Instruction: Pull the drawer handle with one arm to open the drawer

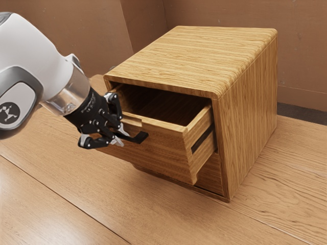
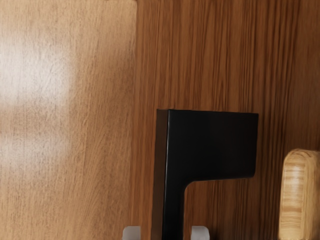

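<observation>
wooden tabletop [image 1: 76, 204] bore a wood-grain cabinet [image 1: 204, 56] whose drawer [image 1: 163, 148] stood partly out, its black handle [image 1: 137, 137] pinched narrowly across the bar by the gripper [image 1: 104, 139], pull line judged straight off the cabinet front, toward the exterior view's lower left.

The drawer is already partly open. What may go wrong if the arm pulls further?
The gripper clamps a thin handle; it may slip off. The cabinet seems only to stand on the table, so a hard pull might drag it. The drawer is already well out and could come out entirely.
</observation>
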You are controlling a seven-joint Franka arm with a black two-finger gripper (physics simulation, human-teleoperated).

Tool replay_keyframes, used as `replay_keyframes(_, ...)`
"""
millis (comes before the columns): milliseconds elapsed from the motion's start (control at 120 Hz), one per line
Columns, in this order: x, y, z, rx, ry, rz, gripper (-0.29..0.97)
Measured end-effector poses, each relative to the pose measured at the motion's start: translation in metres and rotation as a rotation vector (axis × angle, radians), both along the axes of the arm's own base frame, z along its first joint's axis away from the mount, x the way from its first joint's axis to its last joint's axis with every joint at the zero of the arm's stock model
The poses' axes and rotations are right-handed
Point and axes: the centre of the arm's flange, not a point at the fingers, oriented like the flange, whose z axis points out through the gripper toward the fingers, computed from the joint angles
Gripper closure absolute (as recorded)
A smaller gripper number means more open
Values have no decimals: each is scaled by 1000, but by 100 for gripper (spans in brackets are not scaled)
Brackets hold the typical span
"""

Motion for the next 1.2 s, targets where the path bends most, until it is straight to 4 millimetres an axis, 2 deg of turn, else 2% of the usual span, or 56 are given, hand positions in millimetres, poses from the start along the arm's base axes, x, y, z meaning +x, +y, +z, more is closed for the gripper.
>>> replay_keyframes(383, -31, 1, 2, 6, -15, 5, 77)
replay_keyframes(642, -64, -1, 6, 12, -34, 5, 77)
replay_keyframes(1200, -106, -4, 4, 20, -32, 4, 78)
